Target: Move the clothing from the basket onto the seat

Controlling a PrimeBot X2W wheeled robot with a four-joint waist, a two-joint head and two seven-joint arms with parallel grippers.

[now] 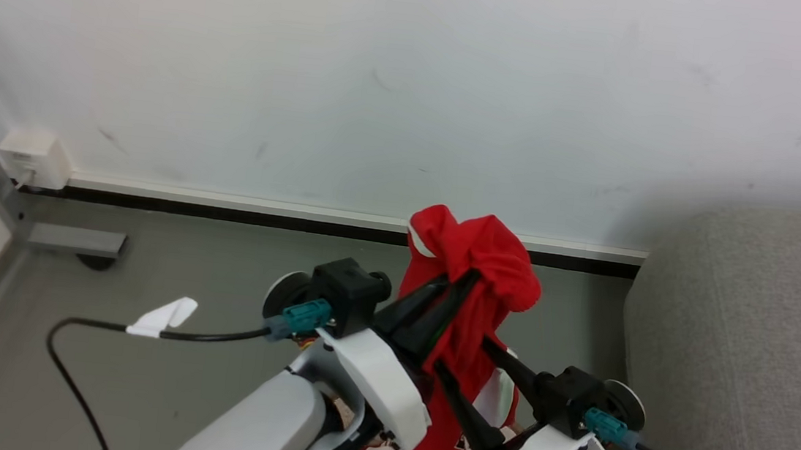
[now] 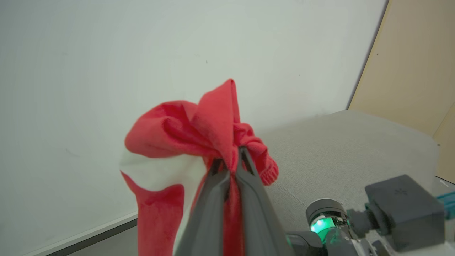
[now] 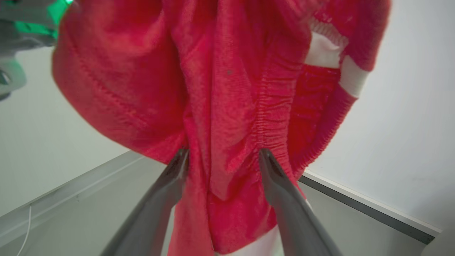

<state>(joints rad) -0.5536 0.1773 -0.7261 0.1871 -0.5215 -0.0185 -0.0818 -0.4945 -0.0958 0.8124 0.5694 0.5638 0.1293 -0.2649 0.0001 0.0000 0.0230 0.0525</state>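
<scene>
Left gripper (image 1: 465,279) holds clothing (image 1: 493,260) aloft, seat (image 1: 741,346) to the right.
Its jaws are clamped on the bunched top, so the fabric hangs long-axis down over the floor (image 1: 172,379); the right gripper (image 3: 223,153), jaws wide, straddles it lower with 2 fingers and is nearer the seat.

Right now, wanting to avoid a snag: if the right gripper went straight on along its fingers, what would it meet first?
The clothing, hanging from the shut left gripper; it seems to lie between the fingers of the open right gripper, though depth is unclear.
</scene>
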